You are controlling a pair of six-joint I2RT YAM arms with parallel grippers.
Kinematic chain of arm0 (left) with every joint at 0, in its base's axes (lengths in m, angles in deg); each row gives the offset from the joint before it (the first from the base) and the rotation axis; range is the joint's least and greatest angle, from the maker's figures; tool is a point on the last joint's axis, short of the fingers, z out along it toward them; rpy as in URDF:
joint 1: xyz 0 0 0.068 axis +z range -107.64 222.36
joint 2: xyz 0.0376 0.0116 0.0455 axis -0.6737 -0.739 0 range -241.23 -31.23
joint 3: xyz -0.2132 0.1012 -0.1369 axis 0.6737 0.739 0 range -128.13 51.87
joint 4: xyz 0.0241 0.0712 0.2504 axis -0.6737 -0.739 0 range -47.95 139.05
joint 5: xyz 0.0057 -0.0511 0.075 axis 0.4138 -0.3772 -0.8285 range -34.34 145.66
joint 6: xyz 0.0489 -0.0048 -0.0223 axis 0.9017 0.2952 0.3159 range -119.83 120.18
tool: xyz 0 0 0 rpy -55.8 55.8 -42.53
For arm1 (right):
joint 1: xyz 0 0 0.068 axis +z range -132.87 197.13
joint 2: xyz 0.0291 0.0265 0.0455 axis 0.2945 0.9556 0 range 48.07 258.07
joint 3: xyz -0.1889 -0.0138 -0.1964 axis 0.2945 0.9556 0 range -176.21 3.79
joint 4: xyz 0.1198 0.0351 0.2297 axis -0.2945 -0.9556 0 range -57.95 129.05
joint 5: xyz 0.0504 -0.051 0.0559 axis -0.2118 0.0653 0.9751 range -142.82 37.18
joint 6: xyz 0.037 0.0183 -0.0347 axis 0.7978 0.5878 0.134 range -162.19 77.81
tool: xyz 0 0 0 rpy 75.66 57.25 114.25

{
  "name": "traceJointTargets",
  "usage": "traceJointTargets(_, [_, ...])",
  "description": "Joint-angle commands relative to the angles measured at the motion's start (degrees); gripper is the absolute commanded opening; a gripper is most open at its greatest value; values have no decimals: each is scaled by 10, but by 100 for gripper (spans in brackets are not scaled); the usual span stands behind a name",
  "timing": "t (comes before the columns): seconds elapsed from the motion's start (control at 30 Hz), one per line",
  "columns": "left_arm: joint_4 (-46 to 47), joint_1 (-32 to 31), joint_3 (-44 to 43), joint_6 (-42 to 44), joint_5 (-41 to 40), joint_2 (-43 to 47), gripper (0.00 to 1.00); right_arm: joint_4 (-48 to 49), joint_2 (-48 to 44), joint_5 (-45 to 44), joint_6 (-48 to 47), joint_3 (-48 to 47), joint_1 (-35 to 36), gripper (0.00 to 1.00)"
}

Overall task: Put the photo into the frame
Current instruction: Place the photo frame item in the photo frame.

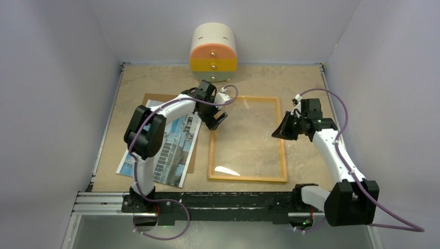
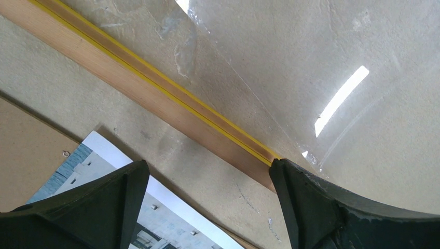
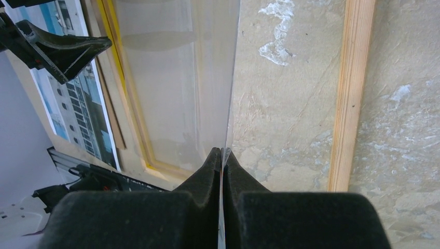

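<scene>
The frame (image 1: pixel 248 179) lies flat mid-table with its wood-coloured side up; a yellow strip lines the inner edge of its left rail (image 2: pixel 155 96). The photo (image 1: pixel 171 150) of a white building lies face up to the frame's left, on a brown board (image 1: pixel 150 98). My left gripper (image 1: pixel 218 120) hangs open over the gap between the photo (image 2: pixel 166 212) and the frame's left rail, holding nothing (image 2: pixel 207 163). My right gripper (image 1: pixel 283 129) is at the frame's right rail (image 3: pixel 353 93). It is shut (image 3: pixel 222 151) on the edge of a clear sheet (image 3: pixel 176 78), tilted up over the frame.
A round cream, orange and yellow drawer unit (image 1: pixel 214 52) stands at the back wall. Grey walls close in the table on three sides. A black rail (image 1: pixel 233 199) with the arm bases runs along the near edge.
</scene>
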Motion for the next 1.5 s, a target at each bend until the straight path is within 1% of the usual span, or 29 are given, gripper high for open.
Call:
traceJointTargets(0.0, [23,-7,9,-11,-10,-8,95,-6,-19,18,-9,15,0,0])
traceJointTargets(0.17, [23,-7,11,-5,-20,-17,91,-6,-23,21,-9,25,0,0])
traceJointTargets(0.4, [46,-7,59,55,-109,-8,90,22,-31,32,-3,48,0,0])
traceJointTargets(0.53, [53,-5,79,69,-132,4,90,55,-39,55,25,76,0,0])
traceJointTargets(0.67, [42,-6,74,56,-107,26,92,80,-37,81,38,92,0,0])
traceJointTargets(0.9, [9,10,28,54,-62,68,96,101,-55,114,58,62,0,0])
traceJointTargets(1.0, [6,36,13,51,-48,87,97,110,-55,137,65,52,0,0])
traceJointTargets(1.17, [-12,83,-22,24,27,133,100,136,-44,169,76,33,0,0])
traceJointTargets(1.3, [-10,108,-27,17,28,159,100,172,-39,200,96,7,2,0])
traceJointTargets(1.4, [-13,136,-17,17,19,160,100,198,-37,235,115,-16,5,0])
traceJointTargets(1.47, [-10,160,-5,15,18,158,100,232,-39,268,140,-25,8,0])
